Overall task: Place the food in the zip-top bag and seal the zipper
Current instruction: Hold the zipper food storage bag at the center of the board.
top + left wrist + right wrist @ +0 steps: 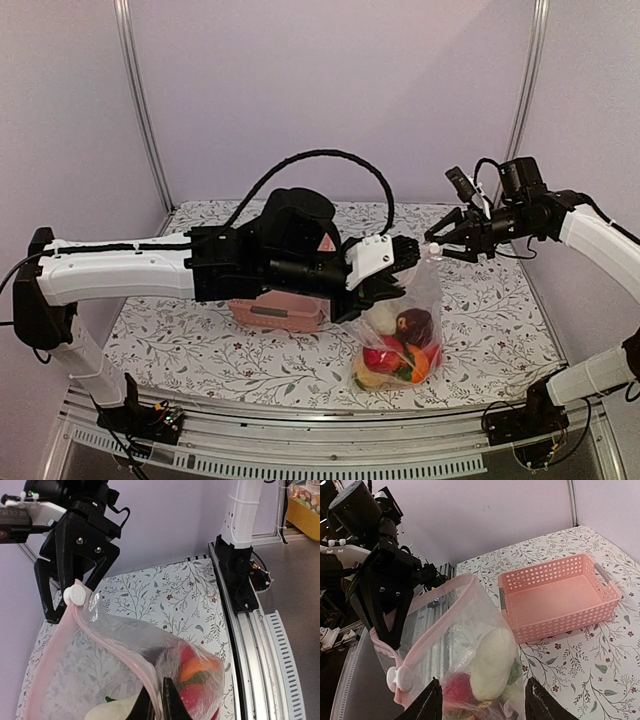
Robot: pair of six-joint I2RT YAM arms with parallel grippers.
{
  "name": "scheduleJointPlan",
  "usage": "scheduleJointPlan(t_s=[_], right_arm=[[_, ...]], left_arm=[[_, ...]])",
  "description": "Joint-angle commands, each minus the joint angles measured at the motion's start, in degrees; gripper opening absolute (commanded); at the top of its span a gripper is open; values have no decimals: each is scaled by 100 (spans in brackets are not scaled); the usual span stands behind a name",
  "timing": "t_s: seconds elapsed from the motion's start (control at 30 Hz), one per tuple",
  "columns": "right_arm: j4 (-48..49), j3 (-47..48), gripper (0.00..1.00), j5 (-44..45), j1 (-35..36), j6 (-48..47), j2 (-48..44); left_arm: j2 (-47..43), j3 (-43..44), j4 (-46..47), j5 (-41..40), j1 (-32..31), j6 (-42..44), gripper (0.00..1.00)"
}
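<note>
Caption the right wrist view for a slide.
Left gripper pinches the zip-top bag's pink zipper; food inside, pink basket empty beside it.

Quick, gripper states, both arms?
Left gripper: closed on the pale pink zipper strip of the clear crinkly zip-top bag.
Right gripper: open, holding nothing.

A large, clear, crinkly zip-top bag [418,300] is hanging upright, mouth raised and belly sagging. Small toy fruits and vegetables [400,350], red, orange, yellow, dark maroon and pale white, are lying heaped at its bottom. Its thin pale pink zipper strip [441,619] is running along the top edge, a white slider [401,679] sitting at one end.
</note>
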Motion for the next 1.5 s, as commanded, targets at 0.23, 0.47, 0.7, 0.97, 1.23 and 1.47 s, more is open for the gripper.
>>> scheduleJointPlan(t_s=[0.23,0.47,0.7,0.97,1.23,1.47], right_arm=[[-348,194,51,636,174,-421,-494],[-902,374,50,424,-419,-816,-613],[-1197,-20,54,166,-325,-1886,-845],[-681,-159,53,489,291,-1430,-844],[-622,-203,46,454,383,-1300,-766],[-437,-256,40,421,484,-1100,-644]], left_arm=[[28,-55,165,-107,9,-208,7],[-32,-71,139,-85,13,-192,7],[-69,-104,159,-101,14,-177,7],[-58,-134,204,-106,14,-171,8],[-51,-138,208,-138,14,-135,8],[-27,-91,170,-130,12,-112,8]])
